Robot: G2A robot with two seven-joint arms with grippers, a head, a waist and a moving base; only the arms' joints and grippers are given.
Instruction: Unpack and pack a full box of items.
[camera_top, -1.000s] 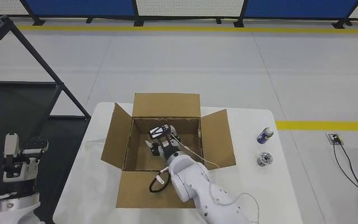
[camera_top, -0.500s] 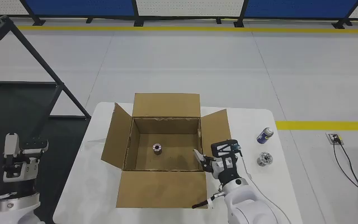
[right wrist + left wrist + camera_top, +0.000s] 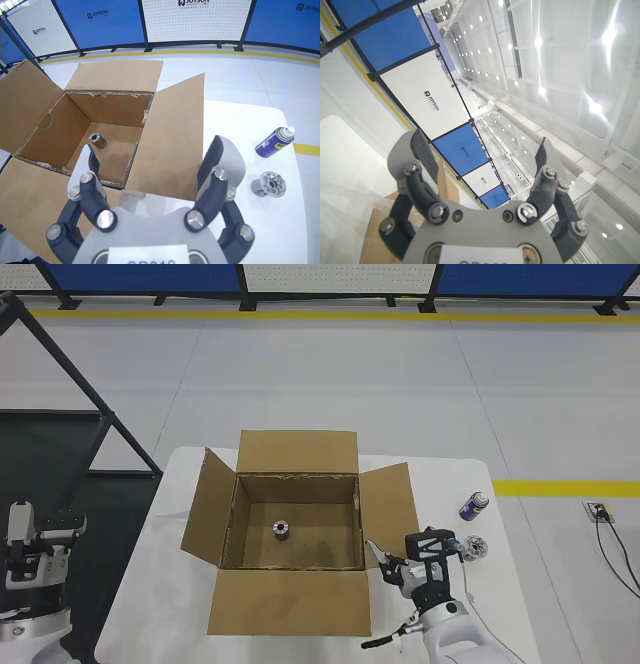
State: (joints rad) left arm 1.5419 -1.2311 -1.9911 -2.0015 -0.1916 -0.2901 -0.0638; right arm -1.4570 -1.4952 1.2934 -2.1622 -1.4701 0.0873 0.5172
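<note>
Starting at the left: the left gripper is pointing up toward the ceiling, its jaws spread wide and gripping nothing, with a corner of the cardboard box showing beside it.

The box is sitting open in the middle of the white table, all four flaps folded outward. A small metal cylinder is standing on end on the box floor, left of centre, hollow end facing up.

The right gripper is hanging over the table just beside the box's right flap, near its front corner. Its jaws are wide apart and carrying nothing.

Further right, a blue spray can with a white cap is sitting on the table. In front of the can, a round metal wheel part is lying near the gripper, apart from the can.
</note>
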